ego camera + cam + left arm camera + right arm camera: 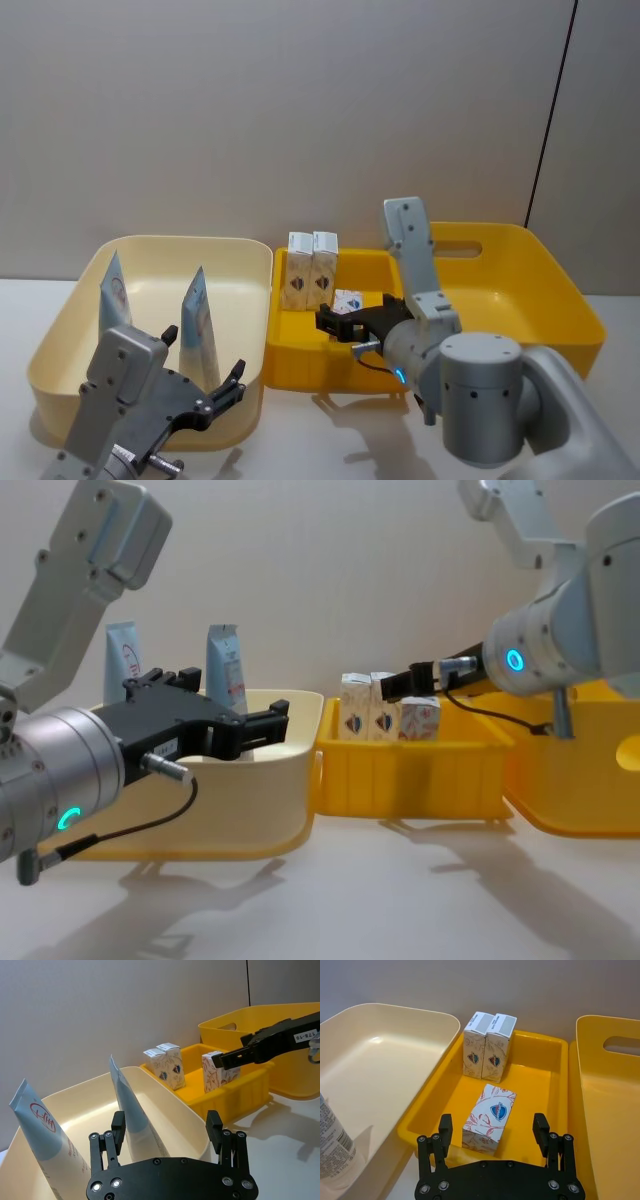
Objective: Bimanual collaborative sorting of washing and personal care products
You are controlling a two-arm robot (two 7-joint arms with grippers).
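Two pale-blue squeeze tubes [115, 298] [197, 318] stand upright in the cream bin [60, 330]. My left gripper [205, 365] hovers open at that bin's near right corner, close to the nearer tube [131, 1110], holding nothing. In the small yellow tray [290, 360], two white cartons [300, 268] [325, 268] stand side by side at the back. A third carton [489, 1119] lies emblem-side up closer to the front. My right gripper [492, 1132] is open just over this carton, one finger on each side, and I cannot tell whether it touches it.
A large yellow bin [560, 300] with a handle slot stands to the right of the small tray, its inside hidden partly by my right arm. Cream bin and tray stand wall to wall. White tabletop [400, 890] lies bare in front of the bins.
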